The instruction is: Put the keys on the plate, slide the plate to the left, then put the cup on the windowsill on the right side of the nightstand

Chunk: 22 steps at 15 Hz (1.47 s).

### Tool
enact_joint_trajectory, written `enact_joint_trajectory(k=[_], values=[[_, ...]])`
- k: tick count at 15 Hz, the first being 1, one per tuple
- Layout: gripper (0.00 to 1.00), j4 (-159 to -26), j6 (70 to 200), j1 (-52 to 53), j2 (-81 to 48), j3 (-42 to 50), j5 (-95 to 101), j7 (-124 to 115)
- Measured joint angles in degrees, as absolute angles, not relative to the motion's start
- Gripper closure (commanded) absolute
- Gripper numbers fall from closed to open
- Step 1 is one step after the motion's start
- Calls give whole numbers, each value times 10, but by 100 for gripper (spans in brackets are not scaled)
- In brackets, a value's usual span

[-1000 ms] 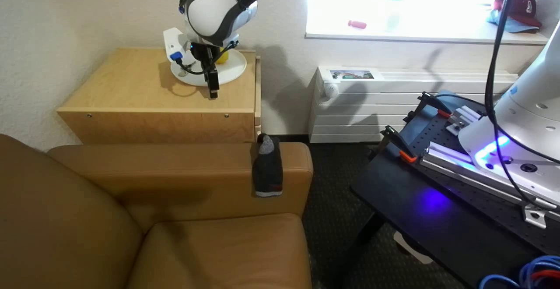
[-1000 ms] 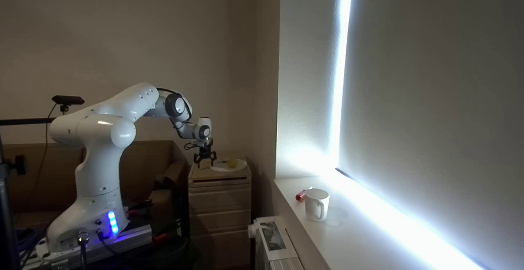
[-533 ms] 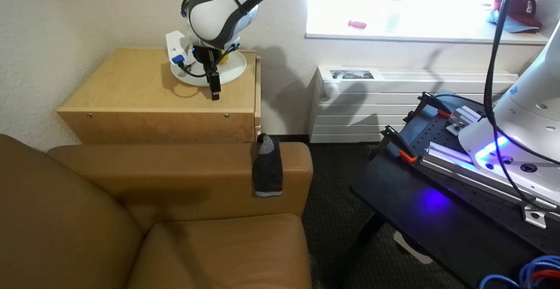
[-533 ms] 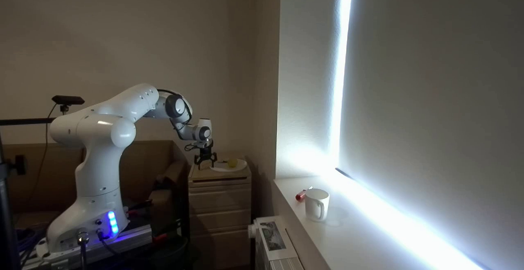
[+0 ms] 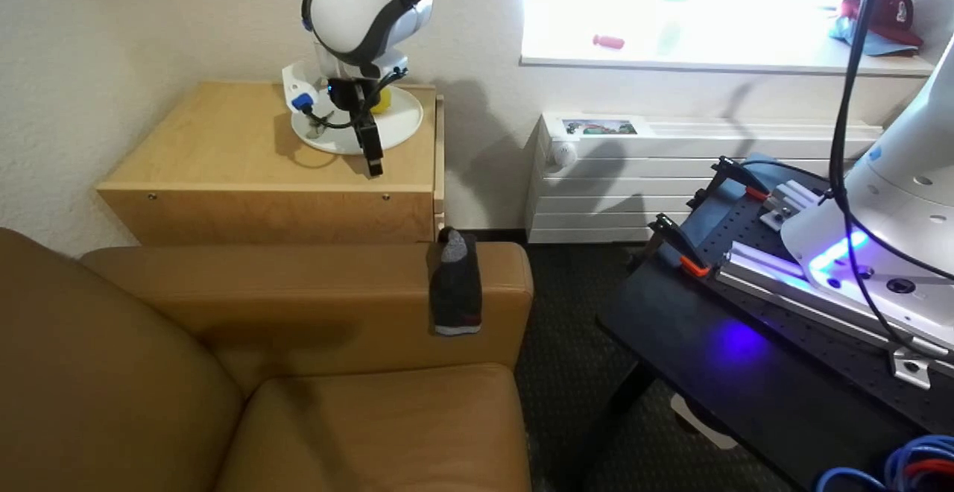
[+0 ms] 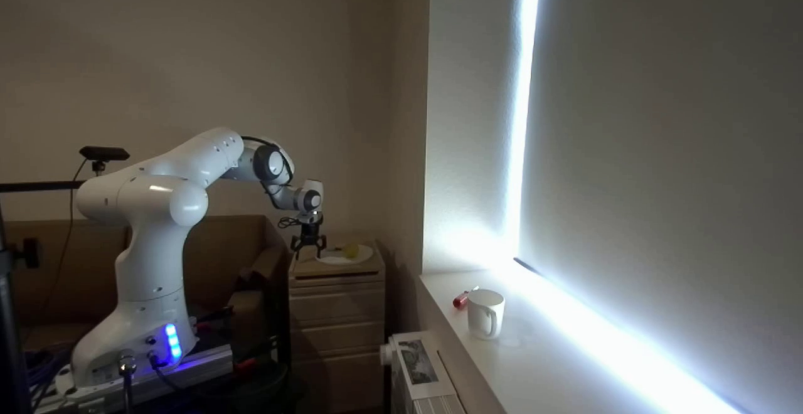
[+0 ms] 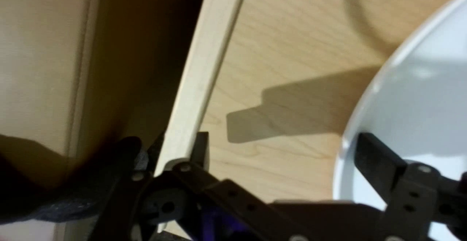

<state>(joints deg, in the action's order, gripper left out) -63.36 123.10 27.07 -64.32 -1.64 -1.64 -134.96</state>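
i record the gripper (image 7: 282, 144) as unclenched, its two fingers spread well apart. in the wrist view one fingertip appears inside the rim of the plate (image 5: 403, 124), the other at the edge of the nightstand (image 5: 223, 142); i cannot tell whether either makes contact. the plate lies flat on the nightstand, bearing a yellow fruit (image 5: 381, 100) and the keys (image 5: 317, 131), partly hidden. in an exterior view, the cup (image 6: 485, 315) stands upright on the windowsill (image 6: 530, 373), beside a red item (image 6: 461, 301).
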Motion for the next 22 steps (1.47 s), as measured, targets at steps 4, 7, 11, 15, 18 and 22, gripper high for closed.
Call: enact_joint_trajectory(k=[4, 7, 11, 15, 18, 22], values=[[0, -633, 1180, 270, -638, -34, -17, -1336], [0, -633, 1156, 271, -635, -48, -17, -1321], [0, -633, 1128, 280, -634, -69, -15, -1295], [0, -634, 1127, 286, -633, -66, 7, -1292], [0, -633, 1128, 291, -633, -63, 14, -1293], [0, -639, 1146, 288, -603, -66, 13, -1280]])
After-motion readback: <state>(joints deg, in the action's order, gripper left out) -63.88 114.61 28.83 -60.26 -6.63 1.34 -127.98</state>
